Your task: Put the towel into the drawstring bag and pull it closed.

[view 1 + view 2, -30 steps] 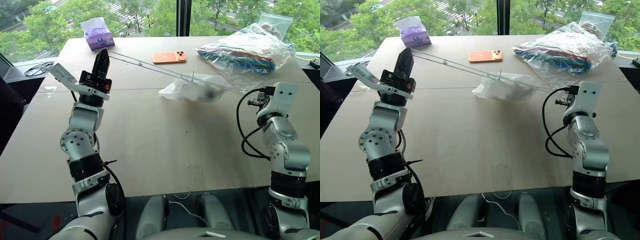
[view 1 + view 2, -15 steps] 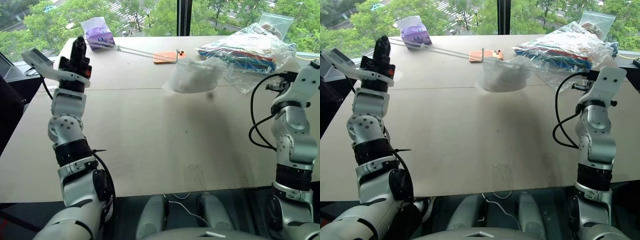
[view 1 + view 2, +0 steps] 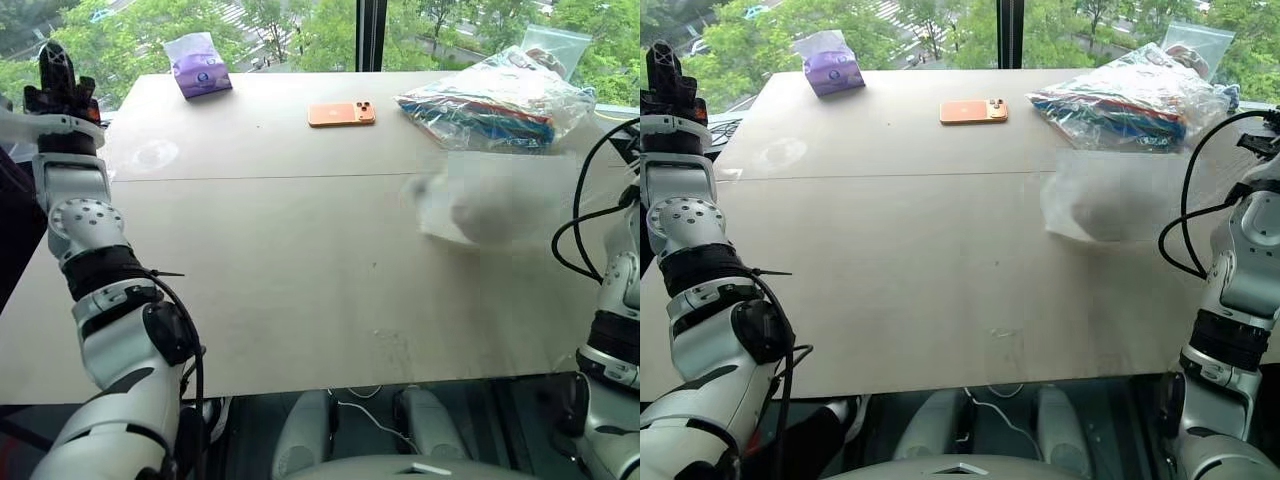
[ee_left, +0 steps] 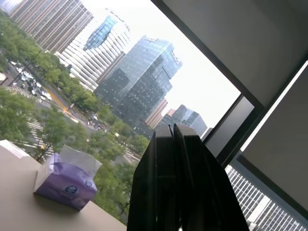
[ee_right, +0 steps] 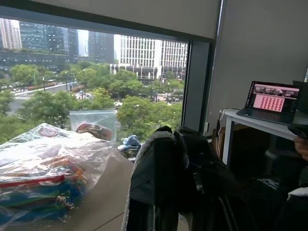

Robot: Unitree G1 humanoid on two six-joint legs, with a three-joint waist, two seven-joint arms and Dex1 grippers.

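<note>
Left pincer point(image 3: 55, 62) is raised at the far left edge of the table point(image 3: 300, 290), its two black fingers pressed flat together with nothing visible between them; the left wrist view shows the closed fingers point(image 4: 166, 183) pointing up toward the window and the towers outside. Right pincer point(image 5: 175, 139) is likewise closed, its fingers together and aimed above the table toward the window frame, with its arm at the far right edge of the table.

Between the arms, toward the right side of the table, the drawstring bag point(image 3: 1110, 195) appears as a blurred white, semi-sheer shape with a rounded pale mass inside it, which looks like the towel point(image 3: 1118, 215), though the blur hides its texture. Whether the bag rests on the table or hangs just above it cannot be told, and its cords cannot be made out.

Behind the bag, near the far right corner, lies a large clear plastic bag of colourful items point(image 3: 495, 100). An orange smartphone point(image 3: 340, 114) lies flat near the middle of the far edge, camera side up. A purple tissue pack point(image 3: 197, 66) stands at the far left corner, well apart from everything else.
</note>
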